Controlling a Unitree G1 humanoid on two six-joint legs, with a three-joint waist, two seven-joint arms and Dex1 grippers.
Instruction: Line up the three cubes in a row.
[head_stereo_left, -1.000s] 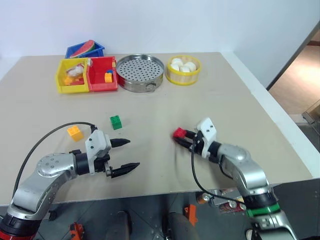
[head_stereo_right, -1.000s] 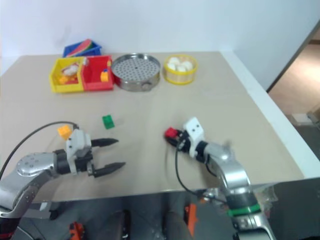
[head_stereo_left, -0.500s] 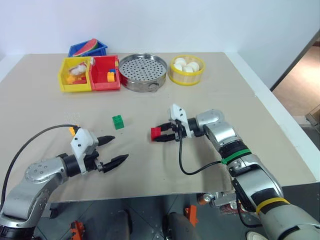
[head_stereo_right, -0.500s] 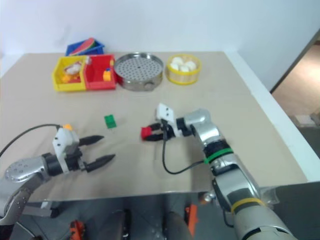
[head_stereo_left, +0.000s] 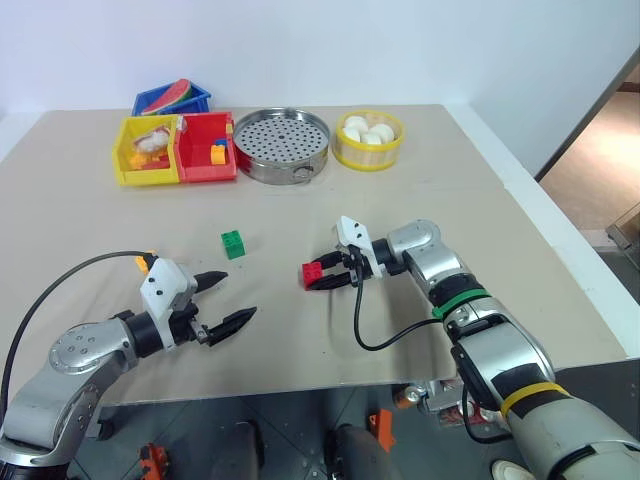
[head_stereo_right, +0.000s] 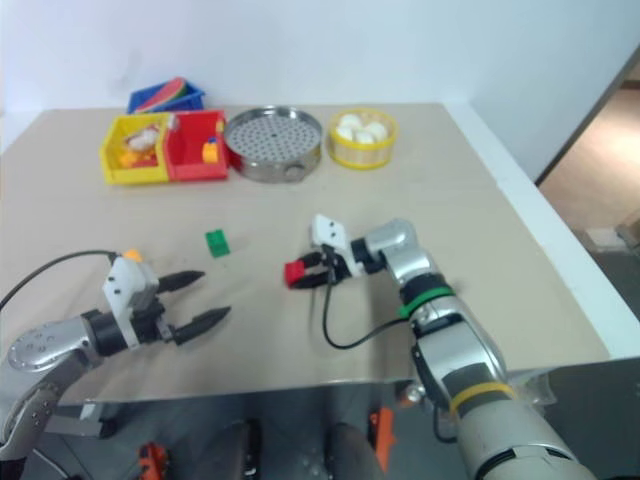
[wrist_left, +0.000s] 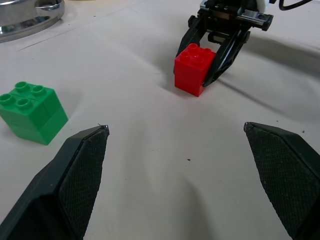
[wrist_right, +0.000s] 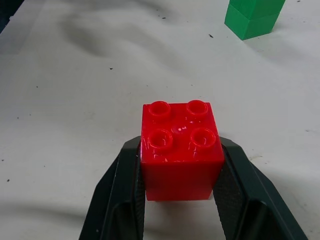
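My right gripper (head_stereo_left: 320, 277) is shut on the red cube (head_stereo_left: 312, 272), with a black finger (wrist_right: 122, 200) pressed on each side. It holds the cube low over the table's middle; I cannot tell if it touches the cloth. The green cube (head_stereo_left: 232, 244) stands free on the table to its left, a little farther back. The orange-yellow cube (head_stereo_left: 146, 262) peeks out behind my left arm's white mount. My left gripper (head_stereo_left: 240, 294) is open and empty near the front edge, pointing toward the red cube (wrist_left: 194, 68) and the green cube (wrist_left: 32, 112).
At the back stand a yellow bin (head_stereo_left: 146, 160), a red bin (head_stereo_left: 207, 150) and a blue bin (head_stereo_left: 170, 99) with toys. To their right are a steel perforated tray (head_stereo_left: 284, 143) and a yellow bowl (head_stereo_left: 371, 138) of white balls. The table's front edge (head_stereo_left: 300, 385) runs close below both grippers.
The right gripper has swung left with the red cube, from the front right toward the table's middle, then nearly stopped. The left gripper drew slightly left and stayed open.
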